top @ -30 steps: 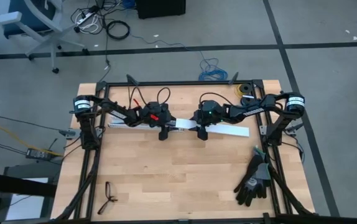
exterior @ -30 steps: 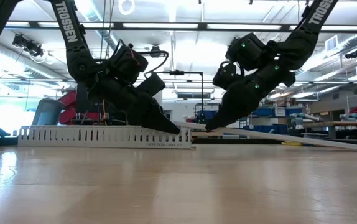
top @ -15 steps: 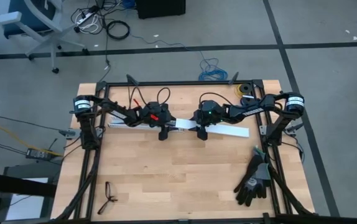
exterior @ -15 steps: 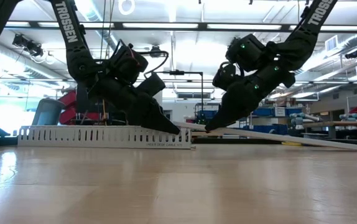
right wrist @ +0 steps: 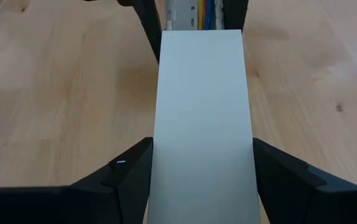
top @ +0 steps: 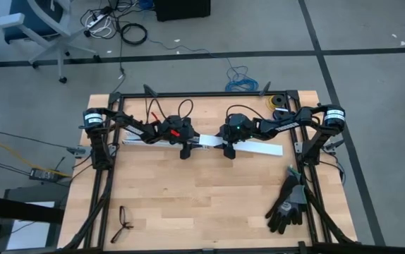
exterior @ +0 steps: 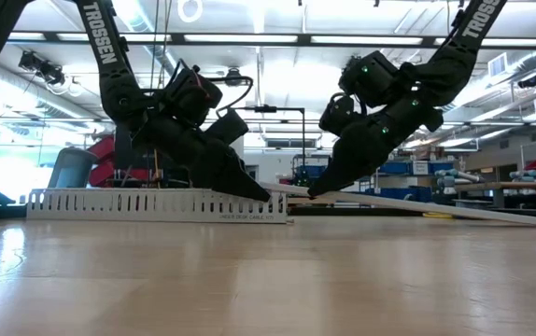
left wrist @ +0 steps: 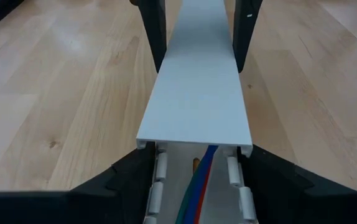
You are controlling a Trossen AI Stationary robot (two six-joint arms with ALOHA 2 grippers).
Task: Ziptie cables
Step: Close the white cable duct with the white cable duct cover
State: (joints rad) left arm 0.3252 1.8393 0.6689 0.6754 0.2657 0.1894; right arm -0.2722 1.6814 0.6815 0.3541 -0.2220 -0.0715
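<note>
Wooden desk (top: pixel 202 197) under bright workshop lights: black gloves (top: pixel 287 204) lie at the near right and a pair of glasses (top: pixel 123 224) at the near left, both well apart from the work. Toward the far edge, the two arms meet tip to tip. The left end effector (top: pixel 185 149) is clamped across the walls of the white slotted duct (exterior: pixel 156 203), where the cables (left wrist: pixel 200 180) lie in the channel, green, blue and red strands showing. The right end effector (top: pixel 228 149) grips the flat white cover (right wrist: pixel 200 112) by its long edges, its near end raised over the duct's mouth and its right end resting on the desk. No ziptie shows in any view, so the cables look unbound.

The risk appears to be the cover: pressed down skewed, it could pinch a strand against a duct wall or ride over the lip rather than seat. A slipping edge grip could drop it, and a hard push could slide the duct. Beyond the desk, a coiled blue cable (top: pixel 241 77) lies on the floor.
</note>
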